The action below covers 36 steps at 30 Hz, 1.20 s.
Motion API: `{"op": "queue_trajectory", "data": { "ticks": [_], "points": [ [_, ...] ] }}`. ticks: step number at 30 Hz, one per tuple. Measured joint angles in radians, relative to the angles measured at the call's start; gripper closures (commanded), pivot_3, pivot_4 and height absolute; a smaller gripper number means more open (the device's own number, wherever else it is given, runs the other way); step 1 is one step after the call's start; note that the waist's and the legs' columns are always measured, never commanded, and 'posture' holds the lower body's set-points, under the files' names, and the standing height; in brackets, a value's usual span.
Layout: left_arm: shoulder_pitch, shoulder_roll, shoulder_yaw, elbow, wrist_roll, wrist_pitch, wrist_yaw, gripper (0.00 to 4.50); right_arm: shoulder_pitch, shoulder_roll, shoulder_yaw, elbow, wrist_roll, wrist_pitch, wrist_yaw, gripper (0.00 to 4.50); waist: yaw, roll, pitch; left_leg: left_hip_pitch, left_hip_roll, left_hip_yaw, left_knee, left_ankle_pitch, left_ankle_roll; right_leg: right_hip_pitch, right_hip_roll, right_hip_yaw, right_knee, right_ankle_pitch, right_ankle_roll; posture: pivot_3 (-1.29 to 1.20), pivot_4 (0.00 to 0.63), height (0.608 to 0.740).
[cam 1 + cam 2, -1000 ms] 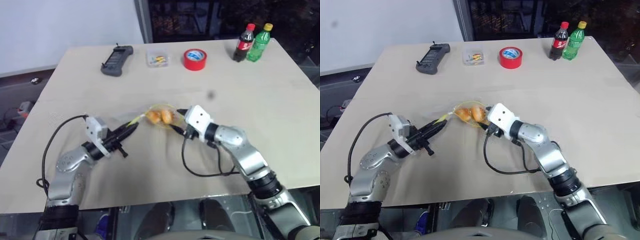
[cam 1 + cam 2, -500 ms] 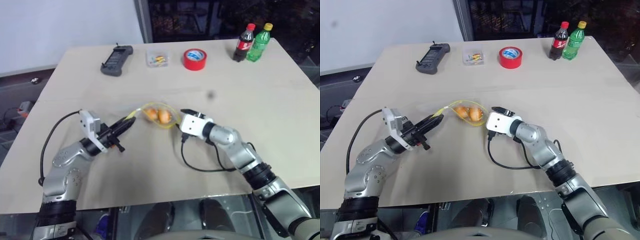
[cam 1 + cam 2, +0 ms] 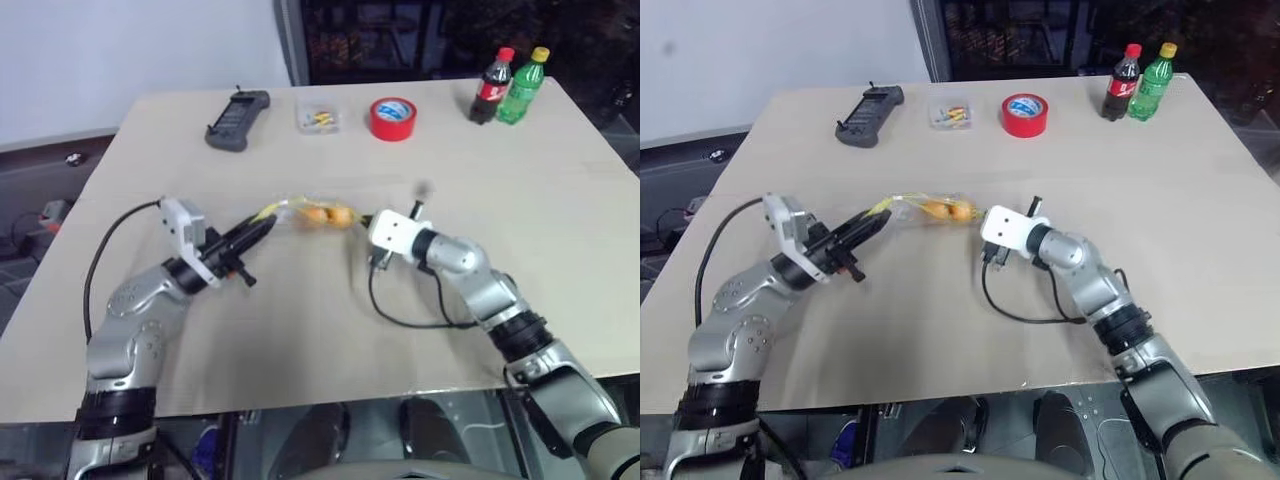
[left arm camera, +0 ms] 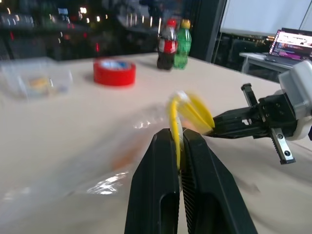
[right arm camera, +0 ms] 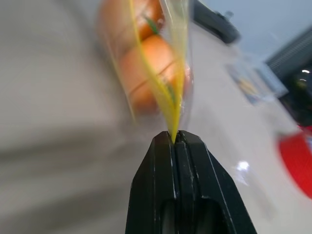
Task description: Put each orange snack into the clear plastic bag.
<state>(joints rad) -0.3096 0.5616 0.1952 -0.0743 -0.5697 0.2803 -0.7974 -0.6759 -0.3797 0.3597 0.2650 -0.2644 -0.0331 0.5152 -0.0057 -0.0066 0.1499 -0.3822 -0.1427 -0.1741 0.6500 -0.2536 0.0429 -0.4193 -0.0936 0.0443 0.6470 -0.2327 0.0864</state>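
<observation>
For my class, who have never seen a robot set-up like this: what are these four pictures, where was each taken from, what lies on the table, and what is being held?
This is a two-armed robot; each arm ends in a gripper of two black fingers. Two pictures come from cameras on its head, looking down over its arms. The other two come from cameras on each wrist, looking along that gripper's fingers.

The left gripper and right gripper are both shut on the clear plastic bag, each pinching its yellow seal strip, so the bag stretches between them. Both orange snacks are inside it.

At the far side of the table lie a black handset, a small clear box, a red tape roll and two bottles.
</observation>
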Motion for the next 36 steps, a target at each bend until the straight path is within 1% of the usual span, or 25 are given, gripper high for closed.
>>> {"op": "queue_trajectory", "data": {
  "ticks": [4, 5, 6, 7, 8, 10, 13, 14, 15, 17, 19, 20, 22, 23, 25, 27, 28, 29, 30, 35, 36],
  "points": [
    [-0.267, -0.006, -0.093, 0.170, 0.153, -0.064, 0.051, 4.50, -0.164, -0.122, -0.049, 0.065, -0.031, -0.067, -0.037, 4.47, -0.002, -0.002, 0.002, -0.002, 0.000, -0.001, 0.000, 0.001, -0.002, -0.001, 0.000, -0.001, -0.002, 0.002, -0.001, 0.00, 0.150, 0.740],
    [-0.313, -0.011, -0.113, 0.196, 0.179, -0.100, 0.050, 4.50, -0.186, -0.156, -0.067, 0.063, -0.032, -0.081, -0.043, 4.47, -0.006, -0.002, 0.002, -0.002, 0.001, -0.001, -0.001, 0.001, -0.002, -0.001, 0.001, -0.001, -0.004, 0.002, -0.001, 0.00, 0.150, 0.740],
    [-0.323, -0.011, -0.118, 0.201, 0.185, -0.111, 0.049, 4.50, -0.191, -0.165, -0.070, 0.062, -0.032, -0.084, -0.043, 4.47, -0.009, -0.002, 0.002, -0.002, 0.001, -0.001, -0.002, 0.001, -0.002, -0.001, 0.001, -0.001, -0.005, 0.002, -0.001, 0.00, 0.150, 0.740],
    [-0.356, -0.022, -0.135, 0.226, 0.210, -0.150, 0.043, 4.50, -0.189, -0.197, -0.078, 0.048, -0.032, -0.090, -0.043, 4.47, -0.012, -0.002, 0.002, -0.003, 0.002, -0.001, -0.002, 0.001, -0.001, -0.001, 0.001, 0.000, -0.006, 0.002, -0.001, 0.00, 0.150, 0.740],
    [-0.367, -0.027, -0.146, 0.232, 0.222, -0.171, 0.041, 4.50, -0.182, -0.213, -0.083, 0.038, -0.032, -0.093, -0.041, 4.47, -0.015, -0.002, 0.002, -0.005, 0.002, 0.000, -0.002, 0.001, -0.001, -0.005, 0.001, -0.001, -0.006, 0.002, -0.001, 0.00, 0.150, 0.740],
    [-0.356, -0.033, -0.187, 0.239, 0.280, -0.281, 0.028, 4.50, -0.098, -0.273, -0.116, -0.074, -0.024, -0.077, -0.020, 4.47, -0.021, -0.002, 0.001, -0.015, 0.002, 0.001, 0.001, 0.001, -0.001, -0.015, -0.004, -0.001, -0.004, 0.002, -0.002, 0.00, 0.150, 0.740],
    [-0.264, -0.052, -0.231, 0.231, 0.352, -0.392, 0.028, 4.50, 0.071, -0.319, -0.145, -0.241, -0.015, -0.012, 0.018, 4.47, -0.036, -0.002, 0.001, -0.017, 0.002, 0.002, 0.001, 0.001, -0.001, -0.020, -0.005, -0.003, -0.003, 0.002, -0.002, 0.00, 0.150, 0.740],
    [-0.215, -0.061, -0.247, 0.222, 0.385, -0.433, 0.039, 4.50, 0.152, -0.325, -0.155, -0.303, -0.011, 0.024, 0.027, 3.90, -0.040, -0.002, 0.001, -0.017, 0.002, 0.002, 0.001, 0.001, -0.001, -0.020, -0.005, -0.002, -0.003, 0.002, -0.002, 0.00, 0.150, 0.740],
    [-0.189, -0.067, -0.247, 0.222, 0.402, -0.451, 0.052, 4.50, 0.195, -0.327, -0.163, -0.326, -0.012, 0.051, 0.028, 3.68, -0.040, -0.002, 0.001, -0.017, 0.002, 0.002, 0.001, 0.001, -0.001, -0.020, -0.004, -0.001, -0.002, 0.002, -0.002, 0.00, 0.150, 0.740],
    [-0.114, -0.065, -0.240, 0.216, 0.448, -0.491, 0.095, 4.50, 0.334, -0.346, -0.196, -0.363, -0.014, 0.142, 0.039, 2.73, -0.034, -0.002, 0.002, -0.017, 0.002, 0.003, 0.001, 0.001, -0.001, -0.021, -0.004, -0.001, 0.003, 0.003, -0.002, 0.00, 0.150, 0.740],
    [-0.069, -0.071, -0.241, 0.212, 0.494, -0.534, 0.132, 4.50, 0.449, -0.332, -0.225, -0.478, 0.020, 0.240, 0.067, 2.05, -0.027, -0.002, 0.002, -0.014, 0.002, 0.004, 0.004, 0.002, -0.003, -0.021, -0.004, 0.001, 0.010, 0.004, -0.004, 0.00, 0.150, 0.740],
    [-0.066, -0.074, -0.242, 0.210, 0.501, -0.539, 0.136, 4.50, 0.460, -0.330, -0.225, -0.505, 0.029, 0.251, 0.073, 2.05, -0.025, -0.002, 0.002, -0.014, 0.002, 0.004, 0.004, 0.002, -0.004, -0.021, -0.004, 0.001, 0.011, 0.006, -0.003, 0.00, 0.150, 0.740],
    [-0.053, -0.073, -0.246, 0.182, 0.533, -0.568, 0.152, 4.50, 0.503, -0.333, -0.249, -0.660, 0.079, 0.291, 0.118, 2.05, -0.019, -0.002, 0.003, -0.012, 0.003, 0.004, 0.004, 0.003, -0.004, -0.020, -0.003, 0.001, 0.011, 0.008, -0.003, 0.00, 0.150, 0.740],
    [-0.051, -0.071, -0.247, 0.174, 0.550, -0.581, 0.152, 4.50, 0.500, -0.342, -0.258, -0.736, 0.093, 0.301, 0.139, 2.05, -0.014, -0.002, 0.003, -0.007, 0.005, 0.004, 0.005, 0.003, -0.004, -0.014, -0.001, 0.000, 0.010, 0.009, -0.003, 0.00, 0.150, 0.740],
    [-0.049, -0.056, -0.246, 0.166, 0.568, -0.599, 0.152, 4.50, 0.458, -0.337, -0.239, -0.790, 0.090, 0.315, 0.158, 2.05, -0.011, -0.003, 0.003, 0.002, 0.006, 0.004, 0.005, 0.003, -0.004, -0.005, 0.001, 0.000, 0.010, 0.007, -0.001, 0.00, 0.150, 0.740],
    [-0.051, -0.048, -0.248, 0.158, 0.583, -0.618, 0.149, 4.50, 0.373, -0.302, -0.182, -0.803, 0.072, 0.323, 0.168, 2.05, -0.011, -0.003, 0.003, 0.005, 0.007, 0.004, 0.004, 0.003, -0.004, -0.002, 0.004, 0.000, 0.009, 0.006, 0.001, 0.00, 0.150, 0.740],
    [-0.050, -0.047, -0.251, 0.151, 0.587, -0.623, 0.147, 4.50, 0.337, -0.279, -0.151, -0.803, 0.064, 0.327, 0.173, 2.05, -0.009, -0.003, 0.003, 0.004, 0.008, 0.004, 0.004, 0.003, -0.004, -0.002, 0.005, -0.001, 0.008, 0.006, 0.001, 0.00, 0.150, 0.740],
    [-0.049, -0.045, -0.254, 0.147, 0.589, -0.627, 0.146, 4.50, 0.298, -0.247, -0.115, -0.794, 0.053, 0.330, 0.175, 2.05, -0.008, -0.003, 0.003, 0.004, 0.008, 0.003, 0.004, 0.003, -0.004, -0.002, 0.005, -0.002, 0.008, 0.009, -0.003, 0.00, 0.150, 0.740],
    [-0.048, -0.044, -0.257, 0.143, 0.590, -0.632, 0.144, 4.50, 0.256, -0.209, -0.070, -0.775, 0.042, 0.330, 0.177, 2.05, -0.007, -0.003, 0.003, 0.003, 0.008, 0.003, 0.004, 0.005, -0.007, -0.003, 0.006, -0.002, 0.008, 0.009, -0.003, 0.00, 0.150, 0.740],
    [-0.045, -0.036, -0.269, 0.138, 0.597, -0.639, 0.138, 4.50, 0.138, -0.116, 0.030, -0.651, 0.015, 0.322, 0.184, 2.05, -0.005, -0.004, 0.003, -0.003, 0.006, 0.003, 0.004, 0.005, -0.008, -0.010, 0.005, -0.001, 0.007, 0.009, -0.004, 0.00, 0.150, 0.740],
    [-0.044, -0.036, -0.273, 0.134, 0.597, -0.639, 0.138, 4.50, 0.120, -0.100, 0.038, -0.631, 0.014, 0.319, 0.185, 2.27, -0.005, -0.004, 0.003, -0.004, 0.006, 0.003, 0.003, 0.005, -0.008, -0.011, 0.005, -0.001, 0.006, 0.009, -0.005, 0.00, 0.150, 0.740]
  ]
}}
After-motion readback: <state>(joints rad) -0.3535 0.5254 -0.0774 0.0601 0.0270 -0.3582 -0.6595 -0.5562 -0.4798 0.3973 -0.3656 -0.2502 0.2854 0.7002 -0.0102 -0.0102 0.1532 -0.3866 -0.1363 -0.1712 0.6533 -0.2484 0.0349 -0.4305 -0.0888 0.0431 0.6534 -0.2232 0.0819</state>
